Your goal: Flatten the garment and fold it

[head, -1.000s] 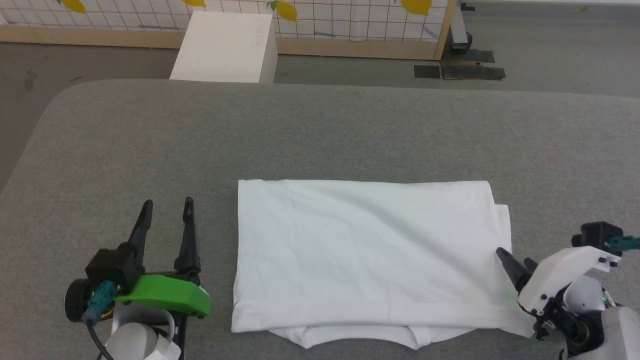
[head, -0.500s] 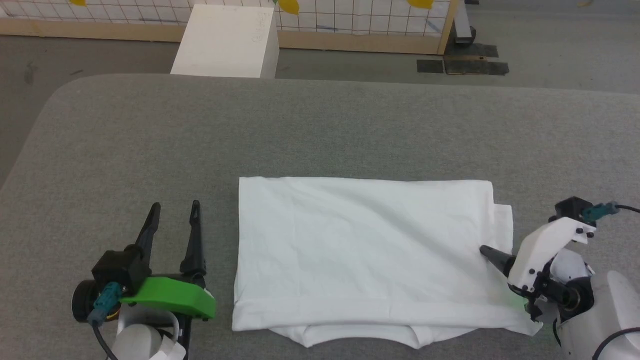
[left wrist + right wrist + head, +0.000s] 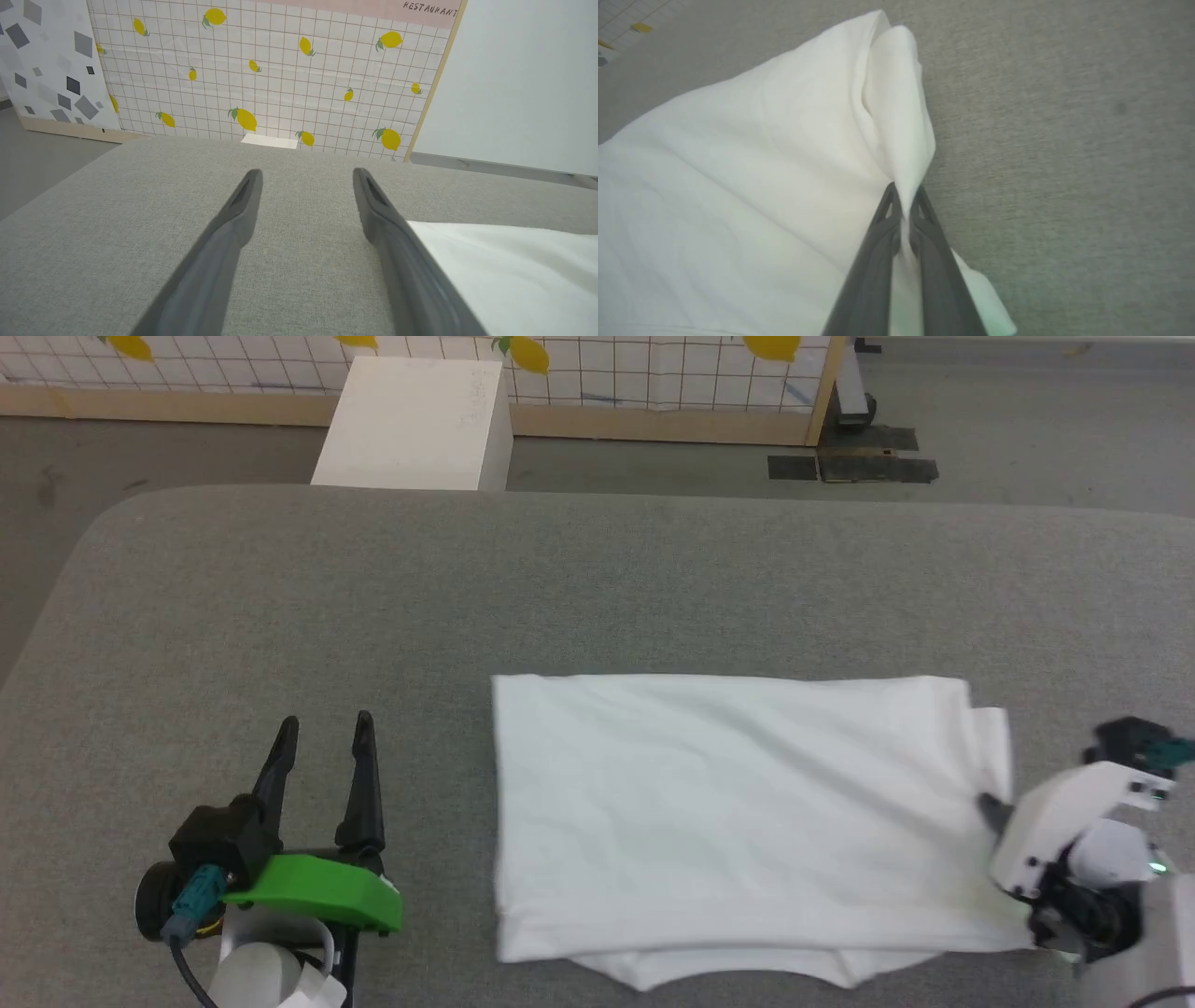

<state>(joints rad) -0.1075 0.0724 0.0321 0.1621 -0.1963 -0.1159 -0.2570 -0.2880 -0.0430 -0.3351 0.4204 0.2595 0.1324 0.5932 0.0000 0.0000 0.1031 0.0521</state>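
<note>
The garment (image 3: 738,812) lies folded into a white rectangle on the grey table (image 3: 560,588), with a curved layer peeking out along its near edge. My right gripper (image 3: 991,810) is shut on the garment's right edge; in the right wrist view the fabric (image 3: 896,130) rises into a pinched ridge between the fingers (image 3: 903,205). My left gripper (image 3: 325,728) hangs open above bare table left of the garment, nothing between its fingers (image 3: 306,175); the garment's left edge (image 3: 504,270) lies just beside its right finger.
A rigid white box (image 3: 415,425) stands on the floor beyond the table's far edge. Behind it runs a grid-patterned wall panel with yellow lemons (image 3: 289,79). Dark floor plates (image 3: 854,467) lie at the far right.
My right gripper has closed on the garment's right edge and pulled it, so the whole garment has slid to the right. The left gripper has stayed put.
</note>
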